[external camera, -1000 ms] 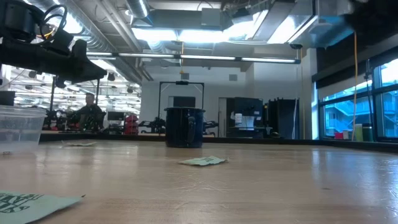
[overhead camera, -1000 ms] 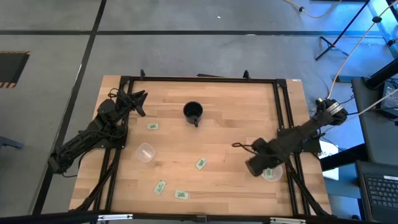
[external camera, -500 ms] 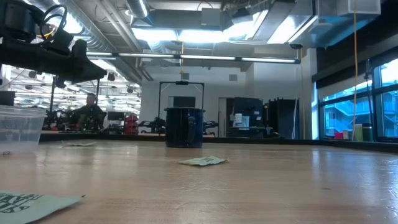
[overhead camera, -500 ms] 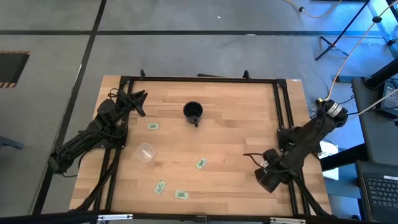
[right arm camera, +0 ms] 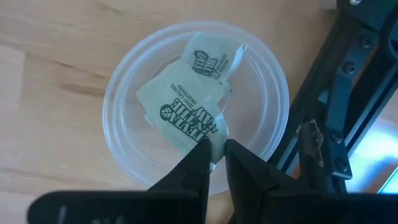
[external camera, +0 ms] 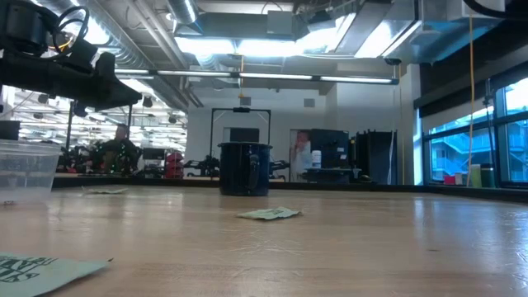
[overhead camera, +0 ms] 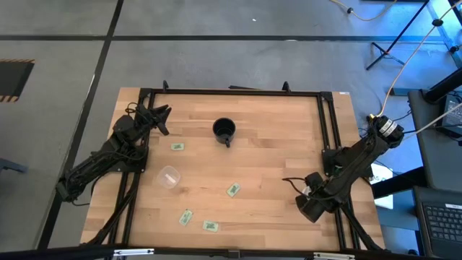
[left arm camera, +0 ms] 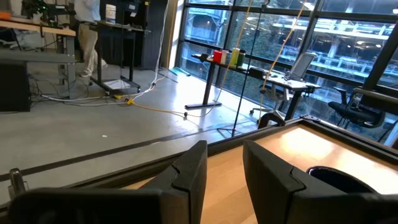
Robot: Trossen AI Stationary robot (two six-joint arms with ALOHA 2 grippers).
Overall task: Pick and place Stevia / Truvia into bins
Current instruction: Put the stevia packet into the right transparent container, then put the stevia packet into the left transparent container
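Several pale green Stevia sachets lie flat on the table: (overhead camera: 177, 146), (overhead camera: 232, 189), (overhead camera: 186, 216), (overhead camera: 210, 226). One clear cup bin (overhead camera: 167, 177) stands left of centre. The other bin (right arm camera: 124, 81) is at the near right, under my right gripper (overhead camera: 312, 208), which hides it in the high view. That gripper (right arm camera: 216, 155) points down into the bin, shut on a printed sachet (right arm camera: 180, 115). A second sachet (right arm camera: 211, 59) lies in the bin below it. My left gripper (left arm camera: 224, 168) waits level at the far left (overhead camera: 163, 119), open, nothing between its fingers. My right gripper pinches the printed sachet by one corner of its edge (right arm camera: 208, 135) between its two fingertips, coming from above and pointing down. The sachet slants away from the fingers, printed face up, inside the bin's rim. Whether it rests on the sachet beneath, I cannot tell.
A black mug (overhead camera: 224, 130) stands at the far middle of the table. A black frame rail (right arm camera: 336, 124) runs close beside the right bin. Bare wood lies between the mug and the right arm.
My right gripper has swung toward the table's near right corner and come down, rolling at the wrist. It now stands over the right bin, which showed beside it a second ago and is now covered in the high view. Most of this happened in the first half second.
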